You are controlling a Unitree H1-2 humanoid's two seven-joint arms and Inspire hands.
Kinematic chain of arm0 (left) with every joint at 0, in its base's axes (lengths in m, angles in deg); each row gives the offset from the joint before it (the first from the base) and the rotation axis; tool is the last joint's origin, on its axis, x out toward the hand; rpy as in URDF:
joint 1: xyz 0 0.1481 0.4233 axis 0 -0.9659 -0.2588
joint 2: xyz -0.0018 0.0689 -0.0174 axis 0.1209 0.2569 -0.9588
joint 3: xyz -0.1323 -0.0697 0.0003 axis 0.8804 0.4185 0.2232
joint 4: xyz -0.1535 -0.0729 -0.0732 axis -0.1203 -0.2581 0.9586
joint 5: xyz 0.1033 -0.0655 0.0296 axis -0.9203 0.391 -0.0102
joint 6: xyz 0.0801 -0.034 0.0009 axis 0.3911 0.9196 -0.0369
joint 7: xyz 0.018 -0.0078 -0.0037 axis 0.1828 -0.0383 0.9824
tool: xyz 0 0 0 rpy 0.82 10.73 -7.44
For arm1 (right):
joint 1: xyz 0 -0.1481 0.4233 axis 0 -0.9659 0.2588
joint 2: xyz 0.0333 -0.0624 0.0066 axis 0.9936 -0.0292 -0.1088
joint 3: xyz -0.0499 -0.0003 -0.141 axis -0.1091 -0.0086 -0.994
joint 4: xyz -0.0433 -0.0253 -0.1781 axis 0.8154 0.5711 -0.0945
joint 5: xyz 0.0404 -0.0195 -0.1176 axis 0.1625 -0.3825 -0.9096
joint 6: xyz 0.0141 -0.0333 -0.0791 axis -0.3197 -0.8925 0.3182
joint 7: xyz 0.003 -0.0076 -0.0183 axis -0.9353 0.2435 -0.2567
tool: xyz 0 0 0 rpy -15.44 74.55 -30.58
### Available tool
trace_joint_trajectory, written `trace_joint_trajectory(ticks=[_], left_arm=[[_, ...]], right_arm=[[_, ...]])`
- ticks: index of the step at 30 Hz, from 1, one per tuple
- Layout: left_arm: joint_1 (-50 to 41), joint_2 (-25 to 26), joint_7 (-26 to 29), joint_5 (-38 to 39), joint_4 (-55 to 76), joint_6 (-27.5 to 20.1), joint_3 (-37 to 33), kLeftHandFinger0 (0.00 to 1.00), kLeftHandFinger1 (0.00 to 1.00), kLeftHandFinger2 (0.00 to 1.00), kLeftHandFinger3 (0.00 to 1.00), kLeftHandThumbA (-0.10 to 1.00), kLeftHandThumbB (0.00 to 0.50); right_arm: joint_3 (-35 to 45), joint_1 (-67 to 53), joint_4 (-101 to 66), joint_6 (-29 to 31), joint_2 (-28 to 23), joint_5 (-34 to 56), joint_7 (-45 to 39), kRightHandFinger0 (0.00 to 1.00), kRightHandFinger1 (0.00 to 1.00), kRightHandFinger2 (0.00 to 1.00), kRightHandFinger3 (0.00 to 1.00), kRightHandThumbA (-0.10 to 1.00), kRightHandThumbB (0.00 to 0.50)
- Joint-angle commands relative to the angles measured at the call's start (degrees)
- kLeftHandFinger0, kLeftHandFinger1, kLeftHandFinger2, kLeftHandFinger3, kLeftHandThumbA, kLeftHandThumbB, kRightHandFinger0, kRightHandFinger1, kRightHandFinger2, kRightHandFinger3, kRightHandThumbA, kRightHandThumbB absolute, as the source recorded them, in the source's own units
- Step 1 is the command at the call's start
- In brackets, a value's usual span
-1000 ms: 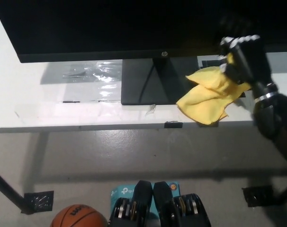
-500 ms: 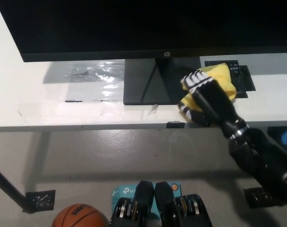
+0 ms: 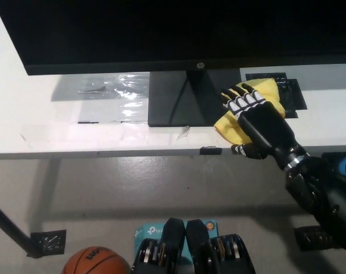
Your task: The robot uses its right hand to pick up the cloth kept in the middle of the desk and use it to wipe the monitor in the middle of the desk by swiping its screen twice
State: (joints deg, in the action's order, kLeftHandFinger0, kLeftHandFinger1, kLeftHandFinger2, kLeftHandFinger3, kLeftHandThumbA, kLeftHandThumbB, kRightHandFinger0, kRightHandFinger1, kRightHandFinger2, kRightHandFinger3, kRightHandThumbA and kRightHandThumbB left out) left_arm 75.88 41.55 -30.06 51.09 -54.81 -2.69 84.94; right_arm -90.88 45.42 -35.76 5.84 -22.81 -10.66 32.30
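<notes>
Looking down, head view: a white desk [image 3: 59, 134] edge crosses the frame, grey floor below it.
Monitor: the black HP monitor [image 3: 161, 31] fills the top of the frame; its dark rectangular base [image 3: 181, 100] stands on the desk under the logo.
Cloth: the yellow cloth [image 3: 264, 97] lies bunched on the desk just right of the monitor base, touching its right edge and partly over a black mat [image 3: 293, 94].
Right hand: the black right hand [image 3: 256, 117] rests palm-down on top of the cloth, fingers [image 3: 241, 103] spread flat and reaching toward the monitor base; whether they grip the fabric or only press on it cannot be told.
Right arm: it runs from the hand to the lower right corner, away from the monitor.
Left hand: out of frame.
Plastic wrap: a clear crinkled sheet [image 3: 113, 91] lies on the desk left of the monitor base.
Floor: an orange basketball [image 3: 93, 261] sits far below and left of the monitor base.
</notes>
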Motion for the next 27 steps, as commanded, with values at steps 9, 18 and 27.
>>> trace_joint_trajectory(ticks=[9,18,27], left_arm=[[0.8,1.2,1.0,0.1,1.7,0.4,0.7,1.0,1.0,1.0,0.86,0.38,0.273],[0.9,1.6,0.5,0.4,2.0,0.5,0.8,1.0,1.0,1.0,0.85,0.38,0.262],[1.1,1.9,0.9,-0.4,1.1,-0.2,0.4,1.0,1.0,1.0,0.87,0.41,0.255]], right_arm=[[6.7,-3.4,-17.0,-6.2,-2.4,-3.7,-9.3,1.0,1.0,1.0,1.0,1.0,0.5],[13.1,-18.8,-45.0,-8.5,-3.5,3.9,-18.6,1.0,1.0,1.0,1.0,1.0,0.5],[19.1,-29.0,-38.3,-3.8,3.3,17.4,-17.1,1.0,1.0,1.0,1.0,1.0,0.425]])
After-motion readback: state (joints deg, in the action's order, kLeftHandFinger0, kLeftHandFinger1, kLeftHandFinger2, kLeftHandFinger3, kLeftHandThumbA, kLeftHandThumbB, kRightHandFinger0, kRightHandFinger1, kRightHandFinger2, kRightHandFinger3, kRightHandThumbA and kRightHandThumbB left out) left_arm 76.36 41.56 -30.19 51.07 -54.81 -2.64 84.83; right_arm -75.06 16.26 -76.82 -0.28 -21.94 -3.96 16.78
